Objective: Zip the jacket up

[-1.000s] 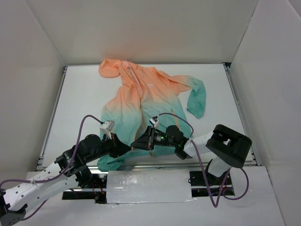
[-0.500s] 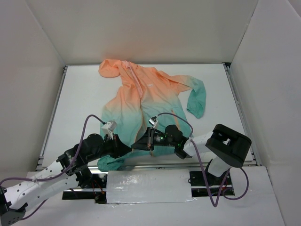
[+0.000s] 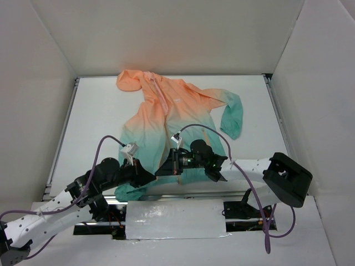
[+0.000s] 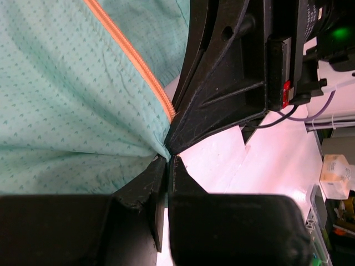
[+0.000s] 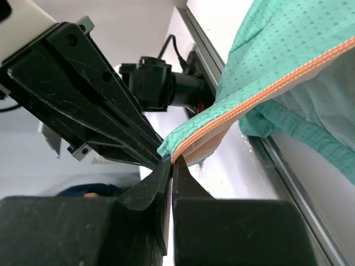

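Note:
The jacket lies spread on the white table, peach-orange at the hood and shoulders, teal toward the hem. Its orange zipper runs down the teal front edge. My left gripper and right gripper meet tip to tip at the hem near the table's front edge. My left gripper is shut on the teal hem corner. My right gripper is shut on the same hem corner, at the bottom end of the zipper. The zipper's slider is not visible.
A metal rail runs along the table's near edge, just below the hem. White walls enclose the table at left, back and right. The jacket's right sleeve hangs out to the right. Purple cables loop over both arms.
The right arm's elbow has swung out to the right and its wrist turned slightly in place. Both grippers remain pinched together at the hem.

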Controlling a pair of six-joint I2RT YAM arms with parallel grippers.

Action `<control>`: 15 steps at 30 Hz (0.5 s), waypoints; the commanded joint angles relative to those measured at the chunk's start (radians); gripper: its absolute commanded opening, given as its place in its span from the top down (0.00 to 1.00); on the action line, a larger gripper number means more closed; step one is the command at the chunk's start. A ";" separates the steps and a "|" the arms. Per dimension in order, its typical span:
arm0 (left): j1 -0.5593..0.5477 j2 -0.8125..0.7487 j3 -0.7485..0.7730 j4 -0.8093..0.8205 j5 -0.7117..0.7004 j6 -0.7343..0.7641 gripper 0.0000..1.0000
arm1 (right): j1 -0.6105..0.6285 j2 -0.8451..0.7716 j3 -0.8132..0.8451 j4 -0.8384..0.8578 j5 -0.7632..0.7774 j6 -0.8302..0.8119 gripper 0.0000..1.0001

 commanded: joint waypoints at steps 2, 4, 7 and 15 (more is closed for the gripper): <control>-0.003 0.026 0.006 0.069 0.062 0.026 1.00 | -0.012 -0.011 0.029 -0.042 -0.035 -0.105 0.90; -0.003 0.032 0.010 0.069 0.056 0.023 1.00 | -0.012 -0.012 0.010 0.014 -0.049 -0.103 0.79; -0.004 0.030 0.021 0.072 0.032 0.008 1.00 | -0.010 -0.015 -0.023 0.097 -0.070 -0.093 0.61; -0.003 0.033 0.021 0.129 0.001 -0.029 1.00 | -0.009 -0.014 -0.061 0.233 -0.128 -0.061 0.63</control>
